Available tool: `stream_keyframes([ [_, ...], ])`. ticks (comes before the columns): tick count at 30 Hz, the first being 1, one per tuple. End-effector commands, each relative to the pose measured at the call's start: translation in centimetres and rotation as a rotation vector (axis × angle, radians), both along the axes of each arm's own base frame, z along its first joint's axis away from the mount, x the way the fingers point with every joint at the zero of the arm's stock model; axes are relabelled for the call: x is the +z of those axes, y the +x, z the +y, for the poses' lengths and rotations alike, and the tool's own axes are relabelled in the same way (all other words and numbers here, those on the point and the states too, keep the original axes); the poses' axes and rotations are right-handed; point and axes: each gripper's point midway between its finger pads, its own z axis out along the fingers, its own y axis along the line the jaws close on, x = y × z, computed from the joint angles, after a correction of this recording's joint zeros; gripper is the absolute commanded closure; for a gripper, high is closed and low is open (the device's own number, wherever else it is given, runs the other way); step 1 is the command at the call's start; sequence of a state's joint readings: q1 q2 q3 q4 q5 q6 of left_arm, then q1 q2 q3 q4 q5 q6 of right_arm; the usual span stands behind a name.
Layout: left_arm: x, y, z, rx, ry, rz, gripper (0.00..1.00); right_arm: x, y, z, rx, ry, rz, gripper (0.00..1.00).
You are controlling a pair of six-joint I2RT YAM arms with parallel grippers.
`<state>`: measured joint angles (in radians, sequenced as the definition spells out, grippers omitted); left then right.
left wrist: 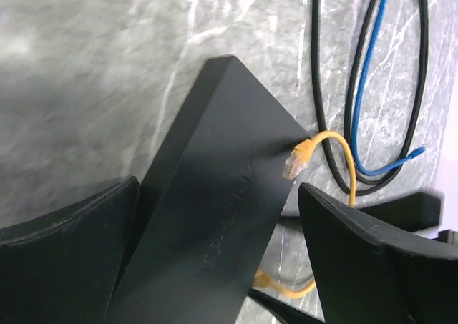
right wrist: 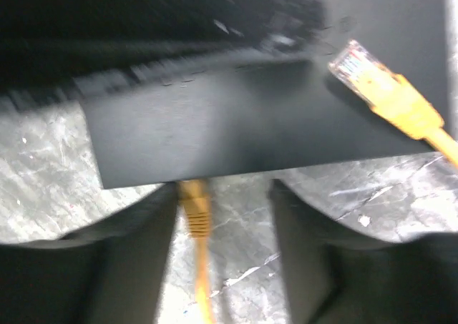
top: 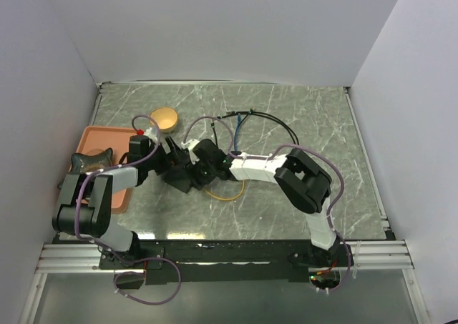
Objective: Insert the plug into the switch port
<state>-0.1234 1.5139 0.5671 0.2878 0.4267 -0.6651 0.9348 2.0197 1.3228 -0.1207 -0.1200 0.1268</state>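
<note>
The matte-black switch [left wrist: 215, 195] is tilted up between my left gripper's [left wrist: 218, 188] fingers, which are wide open around it. It also shows in the top view [top: 177, 179] and fills the upper half of the right wrist view [right wrist: 236, 124]. A yellow plug [right wrist: 193, 199] sits in the switch's near edge, and its cable runs down towards me. My right gripper [right wrist: 223, 195] is open around that plug: the plug is next to the left finger and well apart from the right one. The cable's free yellow plug [right wrist: 379, 88] rests against the switch and also shows in the left wrist view [left wrist: 297, 158].
An orange tray [top: 100, 141] with a dark object in it lies at the left. A small yellowish bowl [top: 164, 116] stands behind the grippers. Black and blue cables [left wrist: 365, 88] lie on the marble beyond the switch. A loop of yellow cable [top: 227, 192] lies under the right arm.
</note>
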Motion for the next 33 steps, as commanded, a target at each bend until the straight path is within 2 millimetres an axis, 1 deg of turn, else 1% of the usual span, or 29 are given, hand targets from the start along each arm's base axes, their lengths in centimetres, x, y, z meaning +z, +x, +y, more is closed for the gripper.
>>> stream_keyframes([
  [1,-0.4,-3.2,0.0,-0.027,-0.063,0.171,0.04,6.2,3.7,1.6,-0.084,0.188,-0.165,0.27],
  [2,-0.2,-2.9,0.5,-0.012,-0.048,0.161,0.04,6.7,3.8,1.3,-0.097,0.187,-0.178,0.23],
  [3,0.0,-2.7,0.8,-0.001,-0.041,0.154,0.04,6.4,3.6,0.8,-0.104,0.176,-0.172,0.17],
  [4,0.9,-2.1,1.3,0.016,-0.036,0.126,0.04,6.6,3.5,0.7,-0.107,0.175,-0.176,0.13],
  [5,1.1,-1.9,1.8,0.031,-0.021,0.121,0.04,7.3,3.7,0.3,-0.12,0.178,-0.19,0.11],
  [6,1.5,-1.7,2.0,0.038,-0.015,0.11,0.04,7.4,3.5,0.1,-0.119,0.174,-0.192,0.06],
  [7,2.5,-1.3,2.4,0.051,-0.01,0.082,0.04,7.7,3.5,-0.2,-0.119,0.171,-0.199,0.04],
  [8,2.8,-1.1,2.7,0.069,0.0,0.074,0.04,8.6,3.4,-0.1,-0.116,0.183,-0.209,0.01],
  [9,3.2,-0.8,3.0,0.08,0.004,0.059,0.04,9.1,3.5,-0.3,-0.118,0.184,-0.216,0.01],
  [10,4.2,-0.5,3.2,0.091,0.006,0.028,0.04,9.5,3.4,-0.5,-0.12,0.178,-0.214,0.01],
  [12,5.2,-0.2,3.4,0.105,0.011,-0.003,0.04,10.6,3.4,-0.5,-0.119,0.194,-0.228,0.01],
  [13,6.1,-0.2,3.4,0.107,0.008,-0.033,0.04,11.7,3.8,-0.9,-0.141,0.201,-0.256,0.01],
  [15,7.0,-0.4,3.5,0.115,0.005,-0.061,0.04,12.8,4.1,-1.3,-0.164,0.21,-0.28,0.01],
  [17,8.3,-0.8,3.6,0.125,-0.003,-0.106,0.04,13.8,4.6,-2.3,-0.203,0.195,-0.285,0.01],
  [18,8.8,-0.9,3.7,0.133,-0.005,-0.121,0.04,14.1,4.9,-2.7,-0.223,0.191,-0.286,0.01],
  [19,9.4,-1.2,3.8,0.146,-0.01,-0.141,0.04,14.6,5.7,-3.5,-0.261,0.183,-0.297,0.01],
  [22,10.4,-1.8,3.9,0.171,-0.03,-0.168,0.04,15.4,7.2,-5.2,-0.349,0.16,-0.308,0.01],
  [23,10.5,-2.0,3.9,0.175,-0.037,-0.169,0.04,15.6,8.1,-6.1,-0.386,0.155,-0.316,0.01],
  [25,10.4,-2.7,3.7,0.18,-0.059,-0.164,0.04,15.5,8.8,-7.3,-0.434,0.13,-0.319,0.01],
  [26,10.4,-2.9,3.7,0.179,-0.065,-0.165,0.04,15.6,9.8,-8.4,-0.478,0.116,-0.33,0.01],
  [27,10.0,-3.3,3.7,0.182,-0.069,-0.157,0.04,15.3,10.2,-9.2,-0.505,0.096,-0.326,0.01],
  [28,10.0,-3.3,3.6,0.187,-0.076,-0.158,0.04,15.0,10.7,-9.8,-0.526,0.084,-0.323,0.01],
  [29,9.8,-3.5,3.7,0.187,-0.076,-0.156,0.04,15.2,11.2,-9.9,-0.537,0.088,-0.319,0.01],
  [30,9.7,-3.5,3.7,0.188,-0.072,-0.155,0.04,15.1,12.2,-10.9,-0.565,0.084,-0.312,0.01],
  [31,9.9,-3.3,3.8,0.187,-0.059,-0.161,0.04,14.1,12.6,-11.4,-0.574,0.057,-0.288,0.01],
  [32,9.6,-3.5,4.0,0.193,-0.047,-0.14,0.04,14.5,13.4,-11.6,-0.603,0.067,-0.28,0.01],
  [33,9.5,-3.4,4.1,0.195,-0.042,-0.137,0.04,14.2,14.3,-12.7,-0.634,0.056,-0.266,0.01],
])
